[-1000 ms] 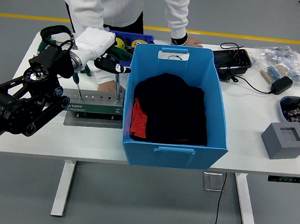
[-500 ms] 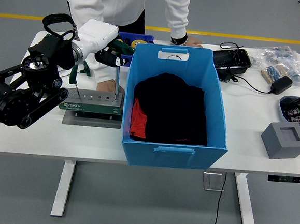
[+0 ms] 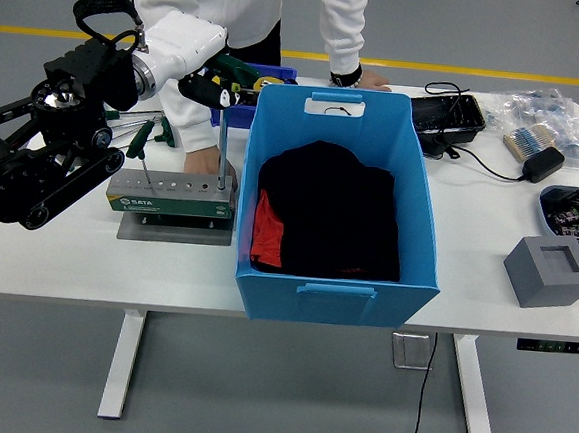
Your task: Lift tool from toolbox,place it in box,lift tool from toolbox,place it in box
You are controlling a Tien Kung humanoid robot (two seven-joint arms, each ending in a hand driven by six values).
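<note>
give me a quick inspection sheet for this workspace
surface: white table, crowded.
job's things: green tool holder with screwdrivers upright; blue box holding dark cloth.
clutter: grey block, black tray, bagged parts.
grippers: left hand raised above the holder, gripping a tool; right hand unseen.
cables: black adapter with lead.
surroundings: person, hand behind holder; yellow floor line.

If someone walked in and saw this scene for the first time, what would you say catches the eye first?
Most likely the big blue box at the table's centre, with black and red cloth inside. Next, the robot's left hand, white and bulky, raised at the box's far left corner above the green tool holder, where a screwdriver stands. A person in white leans in from the far side, one hand by the holder.
</note>
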